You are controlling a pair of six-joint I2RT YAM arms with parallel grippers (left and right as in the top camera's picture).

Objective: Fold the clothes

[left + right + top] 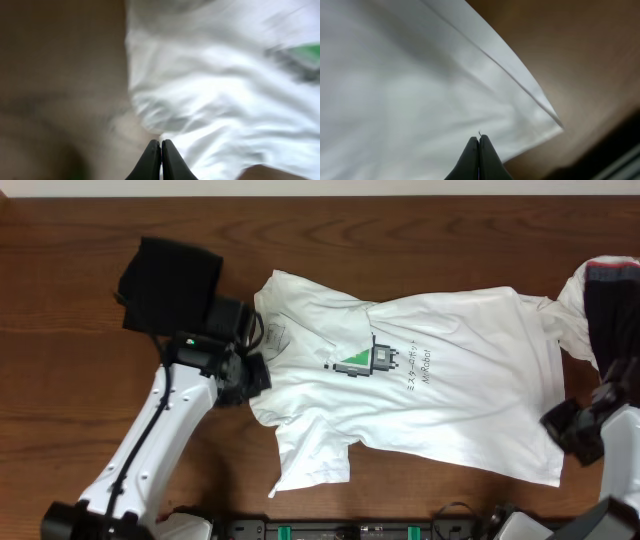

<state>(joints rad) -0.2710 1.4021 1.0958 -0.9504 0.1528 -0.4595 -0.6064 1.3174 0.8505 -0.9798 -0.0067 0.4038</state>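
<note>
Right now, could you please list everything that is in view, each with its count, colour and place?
large white short-sleeved T-shirt with a green-and-black pixel print: one, white, spread across the table's middle
folded black fabric garment: one, black, upper left of the table
white-and-dark crumpled garment: one, white with dark parts, right edge
brown wooden table: one, dark brown, under everything
left hand: one, black, shut, at the T-shirt's collar-end edge
right hand: one, black, shut, over the T-shirt's hem corner
</note>
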